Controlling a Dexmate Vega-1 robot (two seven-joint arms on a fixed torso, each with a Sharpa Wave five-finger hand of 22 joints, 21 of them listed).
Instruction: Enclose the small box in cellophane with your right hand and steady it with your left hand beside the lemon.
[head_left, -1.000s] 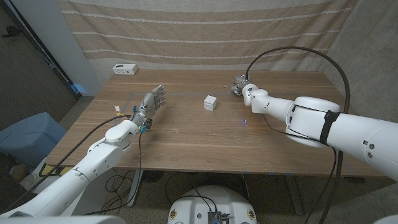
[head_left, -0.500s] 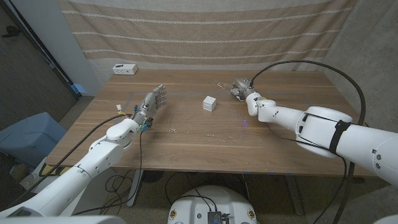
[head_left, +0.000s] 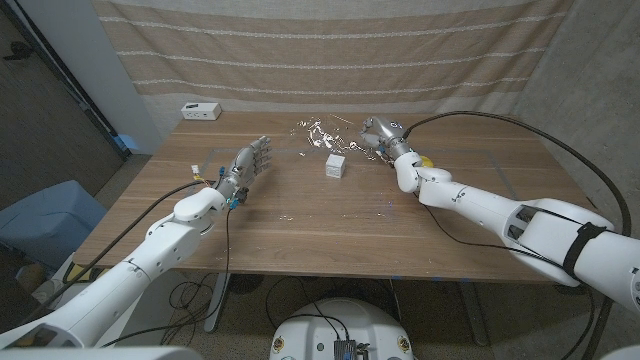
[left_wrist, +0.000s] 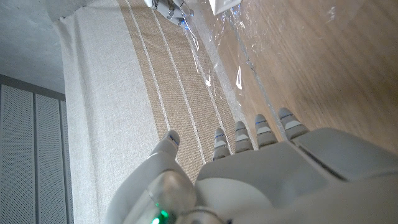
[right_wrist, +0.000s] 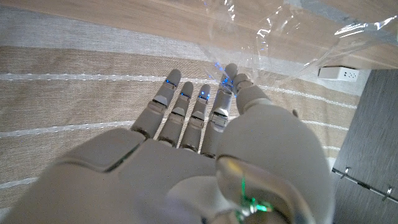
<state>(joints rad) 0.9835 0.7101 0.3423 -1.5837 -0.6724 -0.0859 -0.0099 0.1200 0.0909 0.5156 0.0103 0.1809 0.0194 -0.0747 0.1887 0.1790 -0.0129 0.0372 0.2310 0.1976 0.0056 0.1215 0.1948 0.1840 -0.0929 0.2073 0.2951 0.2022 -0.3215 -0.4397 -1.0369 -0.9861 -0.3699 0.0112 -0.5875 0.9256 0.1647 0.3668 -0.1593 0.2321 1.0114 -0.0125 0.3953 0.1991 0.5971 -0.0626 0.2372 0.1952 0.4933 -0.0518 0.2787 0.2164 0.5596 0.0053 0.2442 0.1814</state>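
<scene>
Wooden boards make up the big brown table (head_left: 330, 225), and a striped tan cloth (head_left: 330, 50) hangs on the wall behind it. Nearest on the left side, the left hand (head_left: 245, 163) is over the table with its fingers (left_wrist: 258, 127) straight, spread apart and holding nothing. Farther in, near the middle, the small white cube-shaped box (head_left: 336, 165) sits on the table. The right hand (head_left: 380, 133) is just past the box on the right side, and it pinches a crinkly clear sheet of cellophane (head_left: 322, 135) that spreads out behind the box. A bit of yellow lemon (head_left: 427, 160) peeks out beside the right arm. At the far left corner lies a small white flat device (head_left: 201, 111).
</scene>
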